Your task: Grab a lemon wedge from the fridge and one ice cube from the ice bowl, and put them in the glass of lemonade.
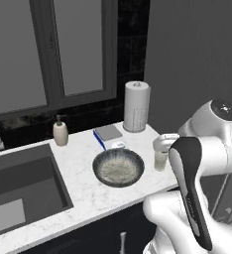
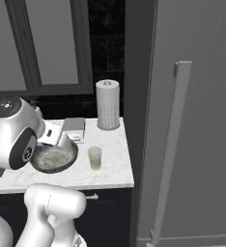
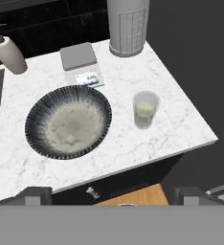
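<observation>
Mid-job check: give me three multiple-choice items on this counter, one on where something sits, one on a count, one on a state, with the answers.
1. The glass of lemonade stands:
A. inside the sink
B. on the counter beside the ice bowl, toward the fridge
C. on the kitchen scale

2. Pale cubes visible in the ice bowl, by the hand view:
A. one
B. three
C. five

3. The fridge door is:
A. wide open
B. removed
C. shut

Answers: 1 B, since the glass stands on marble between bowl and counter end; 2 A, since a single ice cube shows on the speckled inside; 3 C, since the right base view shows the grey front closed, with its bar handle.
</observation>
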{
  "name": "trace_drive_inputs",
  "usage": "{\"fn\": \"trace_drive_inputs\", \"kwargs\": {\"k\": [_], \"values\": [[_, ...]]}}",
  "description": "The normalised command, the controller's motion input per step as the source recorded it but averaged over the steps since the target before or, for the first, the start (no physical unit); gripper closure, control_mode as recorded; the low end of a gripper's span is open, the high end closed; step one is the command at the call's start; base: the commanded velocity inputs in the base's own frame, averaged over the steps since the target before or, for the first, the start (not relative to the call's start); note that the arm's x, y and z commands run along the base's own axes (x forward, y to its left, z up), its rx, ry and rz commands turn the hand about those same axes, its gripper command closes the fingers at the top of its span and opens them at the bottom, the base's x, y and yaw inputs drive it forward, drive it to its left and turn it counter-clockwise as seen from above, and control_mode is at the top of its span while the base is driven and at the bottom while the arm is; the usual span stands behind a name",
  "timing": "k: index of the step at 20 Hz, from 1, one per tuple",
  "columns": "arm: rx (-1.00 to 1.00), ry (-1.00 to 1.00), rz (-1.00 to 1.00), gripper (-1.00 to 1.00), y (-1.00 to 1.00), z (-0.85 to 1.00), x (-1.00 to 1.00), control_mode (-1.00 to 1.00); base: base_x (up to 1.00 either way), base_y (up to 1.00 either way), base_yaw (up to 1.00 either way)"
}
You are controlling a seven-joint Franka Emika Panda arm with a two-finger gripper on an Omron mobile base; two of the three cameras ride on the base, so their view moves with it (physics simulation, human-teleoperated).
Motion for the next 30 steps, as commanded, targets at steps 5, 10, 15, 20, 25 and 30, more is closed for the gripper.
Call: {"fn": "trace_drive_inputs", "kwargs": {"k": [5,10,15,20,25,30], "values": [[0.00,0.00,0.00,-1.00,0.00,0.00,0.00,1.00,-1.00,-0.01,-0.05],[0.00,0.00,0.00,-1.00,0.00,0.00,0.00,1.00,-0.98,-0.52,-0.24],[0.00,0.00,0.00,-1.00,0.00,0.00,0.00,1.00,0.18,-0.55,-0.62],[0.00,0.00,0.00,-1.00,0.00,0.00,0.00,1.00,0.29,-0.17,-0.42],[0.00,0.00,0.00,-1.00,0.00,0.00,0.00,1.00,0.00,0.49,-0.19],[0.00,0.00,0.00,-1.00,0.00,0.00,0.00,1.00,0.26,0.14,-0.26]]}}
